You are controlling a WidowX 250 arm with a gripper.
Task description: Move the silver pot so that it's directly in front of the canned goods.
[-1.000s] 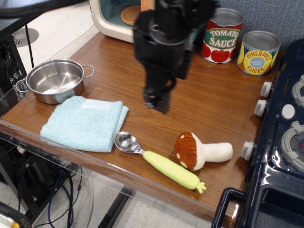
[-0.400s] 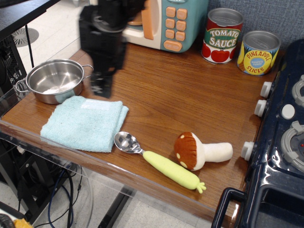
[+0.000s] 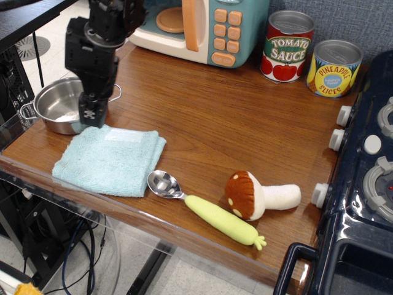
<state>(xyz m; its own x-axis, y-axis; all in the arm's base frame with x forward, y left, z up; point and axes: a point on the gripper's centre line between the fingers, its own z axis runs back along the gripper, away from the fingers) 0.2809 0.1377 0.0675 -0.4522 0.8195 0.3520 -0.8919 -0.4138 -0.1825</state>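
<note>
The silver pot (image 3: 56, 106) stands at the far left of the wooden table, upright, with something pale on its bottom. The canned goods stand at the back right: the Tomato Sauce can (image 3: 288, 47) and the Pineapple Slices can (image 3: 333, 68) beside it. My black gripper (image 3: 92, 115) points down at the pot's right rim, near its right wire handle and just above the towel's far edge. Its fingers overlap from this angle, so I cannot tell whether they are open or whether they touch the rim.
A light blue towel (image 3: 110, 161) lies in front of the pot. A spoon with a green handle (image 3: 206, 211) and a plush mushroom (image 3: 258, 195) lie near the front edge. A toy microwave (image 3: 202, 27) stands at the back. A toy stove (image 3: 362, 184) borders the right side.
My arm has swung from the middle of the table to the left and lowered onto the pot's right rim. The pot, the cans and the other things have not moved.
</note>
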